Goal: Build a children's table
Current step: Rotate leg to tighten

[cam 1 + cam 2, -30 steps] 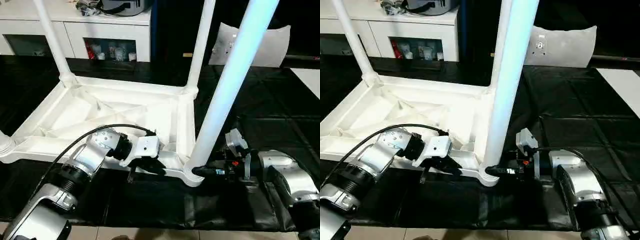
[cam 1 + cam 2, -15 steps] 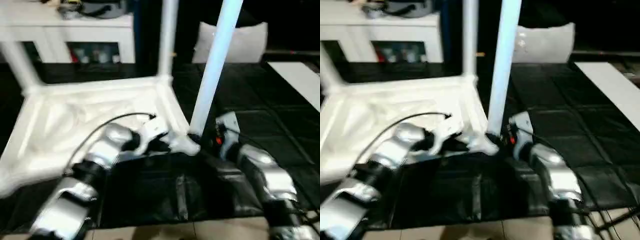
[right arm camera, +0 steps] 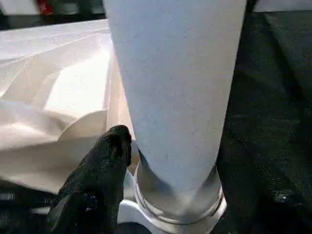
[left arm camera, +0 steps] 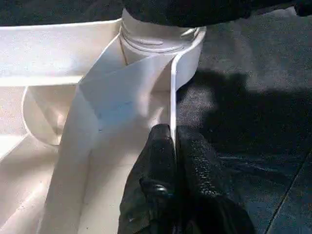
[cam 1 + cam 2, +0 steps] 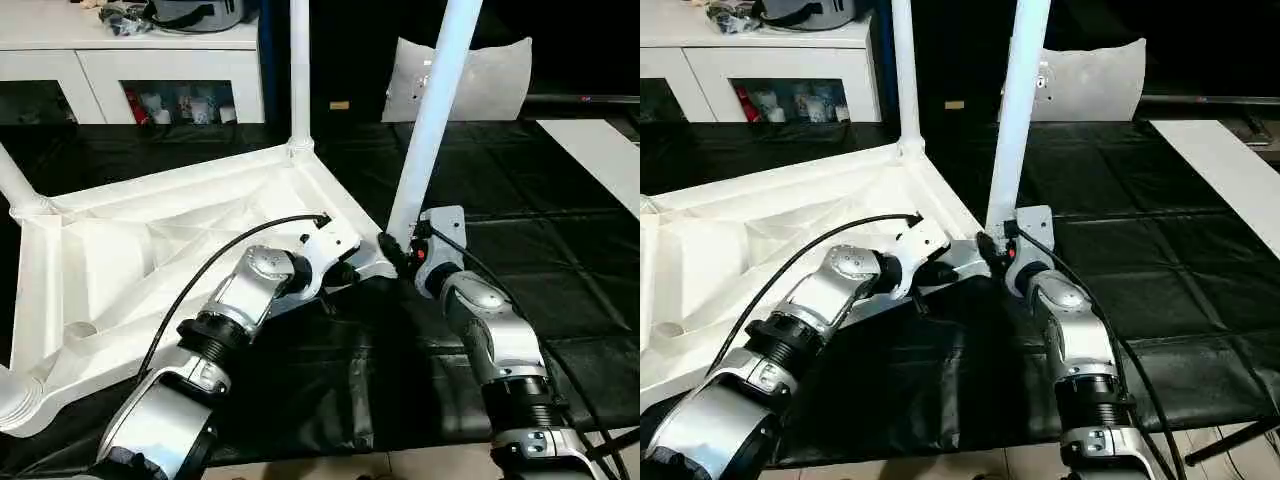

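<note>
Table top (image 5: 150, 250) lies upside down on black mat (image 5: 560, 270), ribbed underside up. Landmark = near corner socket (image 4: 156, 41), the one closest to both arms. Near leg (image 5: 432, 110) stands in that socket, leaning slightly. Second leg (image 5: 299, 70) stands in the far corner behind the socket; third leg (image 5: 14, 180) at the far-left corner; a fourth socket at the near-left corner, leg mostly cut off.

Left gripper (image 4: 174, 146): fingers (image 4: 158, 156) pinched tight on the thin upright rim wall of the top, just beside the socket. Right gripper (image 5: 400, 255) sits at the base of the near leg, right at the socket. One black finger (image 3: 105, 165) touches/nearly touches leg base on the top's side; other finger hidden, so can't tell if clamped on leg or just open around it.

Step in hand (judgement): shifting and turning top on mat, left by its rim, right at near leg's base. To do well: keep left pinch firm as top slides on mat; right should grip low near socket, move together with left. Collar at leg base looks close to socket lip; can't confirm fully seated. Risk: sideways push tips top or levers leg out.

Writing/brands: none readable. White cabinet (image 5: 170, 55) far behind the socket, small items behind glass, labels too small. White panel (image 5: 480, 80) behind near leg, no text legible.
</note>
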Available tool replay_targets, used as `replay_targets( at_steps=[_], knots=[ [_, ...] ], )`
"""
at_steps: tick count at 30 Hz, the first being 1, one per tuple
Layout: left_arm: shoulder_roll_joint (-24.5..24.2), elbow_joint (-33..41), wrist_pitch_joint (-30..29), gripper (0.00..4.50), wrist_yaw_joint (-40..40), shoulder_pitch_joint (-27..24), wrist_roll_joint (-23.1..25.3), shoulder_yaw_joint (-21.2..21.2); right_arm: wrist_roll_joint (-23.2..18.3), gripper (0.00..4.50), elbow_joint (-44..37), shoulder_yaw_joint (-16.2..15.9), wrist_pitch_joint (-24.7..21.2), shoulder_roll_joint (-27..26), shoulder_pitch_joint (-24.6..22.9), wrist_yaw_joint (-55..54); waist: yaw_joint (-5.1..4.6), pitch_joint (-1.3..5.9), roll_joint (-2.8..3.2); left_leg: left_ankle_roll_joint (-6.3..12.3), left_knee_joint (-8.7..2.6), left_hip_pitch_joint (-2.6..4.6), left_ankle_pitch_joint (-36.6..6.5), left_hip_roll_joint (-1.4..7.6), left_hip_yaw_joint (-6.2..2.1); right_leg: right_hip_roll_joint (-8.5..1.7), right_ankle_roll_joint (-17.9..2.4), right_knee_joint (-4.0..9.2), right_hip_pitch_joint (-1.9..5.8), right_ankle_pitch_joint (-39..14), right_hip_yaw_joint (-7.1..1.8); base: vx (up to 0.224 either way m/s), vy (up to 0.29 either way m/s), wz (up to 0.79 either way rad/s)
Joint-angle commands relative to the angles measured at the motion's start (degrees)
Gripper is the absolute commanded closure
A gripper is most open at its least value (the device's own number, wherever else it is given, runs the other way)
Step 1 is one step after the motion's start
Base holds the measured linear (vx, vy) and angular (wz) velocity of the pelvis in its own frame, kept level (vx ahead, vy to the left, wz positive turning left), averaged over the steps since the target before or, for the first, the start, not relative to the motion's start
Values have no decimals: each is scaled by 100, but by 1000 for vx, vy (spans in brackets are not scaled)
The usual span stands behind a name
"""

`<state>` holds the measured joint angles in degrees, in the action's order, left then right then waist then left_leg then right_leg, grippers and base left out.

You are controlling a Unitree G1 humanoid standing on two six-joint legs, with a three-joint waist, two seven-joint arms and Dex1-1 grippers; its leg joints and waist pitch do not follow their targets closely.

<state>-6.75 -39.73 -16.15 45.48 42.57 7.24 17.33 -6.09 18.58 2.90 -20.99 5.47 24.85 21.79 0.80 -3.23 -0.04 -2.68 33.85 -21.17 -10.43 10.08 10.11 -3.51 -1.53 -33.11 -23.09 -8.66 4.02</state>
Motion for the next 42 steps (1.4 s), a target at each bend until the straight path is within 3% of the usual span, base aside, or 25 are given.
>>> replay_targets(
  at_steps=[1,8,11,12,16,20,26,31,40,42],
  knots=[
    [-119,235,343,450,312,-10,-17,112,-389,125,-153,-41,31,24,-87,493,47,412,-39,444,-351,42,-1013,259,-95,-486,-1035,424,344,-1680,-263,0,0,0],
    [-905,574,1128,450,1579,-323,0,492,-757,75,-356,-244,341,1241,-390,2777,129,402,-37,553,-347,45,-1044,295,-85,-480,-1113,394,343,-1590,-263,0,0,0],
    [-1147,736,1481,450,2146,-452,-94,626,-595,48,-329,-525,562,1671,-493,3363,179,378,-28,462,-365,81,-1179,319,-84,-496,-1067,417,308,-1857,-269,0,0,0],
    [-1323,806,1607,450,2547,-519,-168,726,-565,48,-167,-662,817,1925,-499,3817,205,386,18,392,-362,100,-1236,317,-85,-497,-1078,423,293,-1934,-266,0,0,0],
    [-1469,694,1855,450,2876,-511,-169,805,-699,48,-17,-777,999,2155,-470,4554,278,376,0,321,-380,134,-1442,349,-81,-485,-1115,422,273,-1997,-264,0,0,0],
    [-1619,741,2065,450,3490,-491,-350,872,-969,48,117,-833,1035,2283,-392,5386,332,390,-50,359,-372,96,-1319,350,-74,-500,-1160,383,309,-1896,-260,0,0,0],
    [-1677,776,2207,450,3765,-458,-378,937,-1087,101,282,-985,1092,2339,-296,5776,432,398,-42,373,-362,116,-1180,359,-63,-507,-1153,373,284,-1922,-262,0,0,0],
    [-1693,735,2342,450,3872,-424,-331,1001,-1115,136,393,-1055,1010,2256,-233,6067,441,405,-66,368,-356,100,-1131,352,-65,-513,-1138,362,291,-1909,-254,0,0,0],
    [-1714,759,2387,450,3950,-454,-330,1021,-1236,200,367,-1114,942,2221,-247,6203,446,406,-57,369,-360,95,-1096,350,-68,-505,-1075,373,293,-1999,-247,0,0,0],
    [-1719,730,2396,450,3957,-437,-334,1023,-1249,234,345,-1095,896,2207,-257,6252,444,402,-44,350,-365,96,-1132,352,-71,-501,-1067,375,288,-2036,-246,0,0,0]
  ],
)
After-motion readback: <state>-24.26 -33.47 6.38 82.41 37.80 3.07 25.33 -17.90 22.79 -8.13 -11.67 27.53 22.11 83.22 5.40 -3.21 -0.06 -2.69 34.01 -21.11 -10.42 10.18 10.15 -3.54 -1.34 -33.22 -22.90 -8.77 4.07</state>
